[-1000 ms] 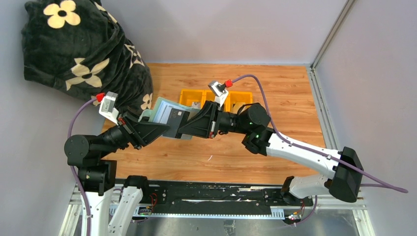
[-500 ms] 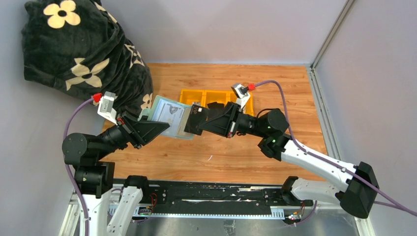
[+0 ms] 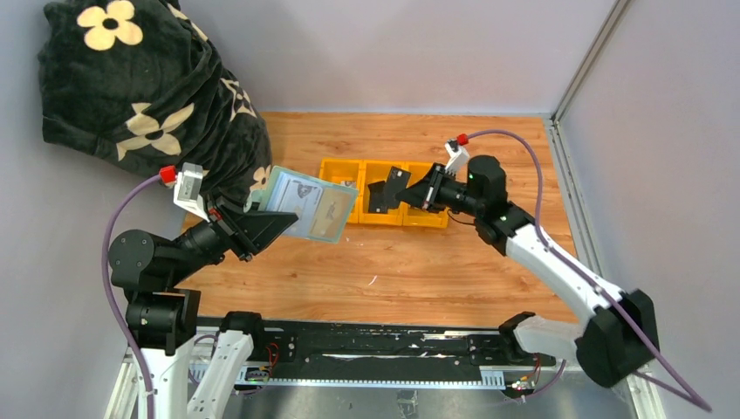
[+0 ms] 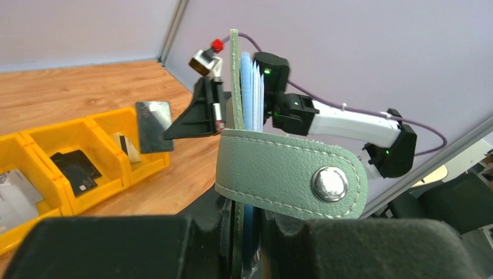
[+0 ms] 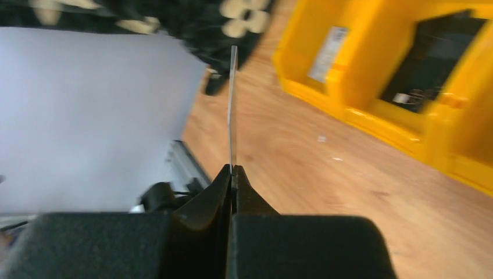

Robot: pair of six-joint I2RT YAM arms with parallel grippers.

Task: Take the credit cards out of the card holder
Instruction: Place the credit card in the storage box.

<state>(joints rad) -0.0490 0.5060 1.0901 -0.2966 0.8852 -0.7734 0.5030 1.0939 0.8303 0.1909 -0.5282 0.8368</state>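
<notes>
My left gripper (image 3: 284,223) is clamped on the open card holder (image 3: 312,208), holding it above the table (image 3: 419,262), while my right gripper (image 3: 407,194) pinches one credit card (image 3: 387,188) tight over the yellow tray (image 3: 419,219).

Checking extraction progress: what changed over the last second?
Right arm jaws closed on a dark card, pulled it from the card holder and carried it right, over the yellow tray. Left arm stayed, jaws clamped on the holder.
</notes>
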